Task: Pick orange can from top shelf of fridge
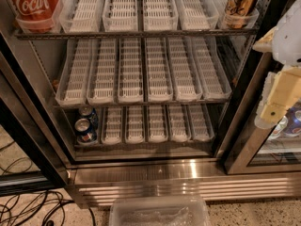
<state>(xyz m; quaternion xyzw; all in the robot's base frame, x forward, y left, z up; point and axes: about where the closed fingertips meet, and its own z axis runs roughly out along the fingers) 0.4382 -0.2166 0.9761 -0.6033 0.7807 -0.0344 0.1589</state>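
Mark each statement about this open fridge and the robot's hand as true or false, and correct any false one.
1. The orange can stands at the right end of the top shelf. True.
2. The red Coca-Cola can stands right beside it. False: it is at the shelf's left end.
3. The hand touches the orange can. False: it hangs lower, to the right, apart from it.
4. Two blue cans sit at the left of the lowest shelf. True.

flr (249, 215) speckled | blk cables (28, 210) btm-left | gripper (276, 102) rt edge
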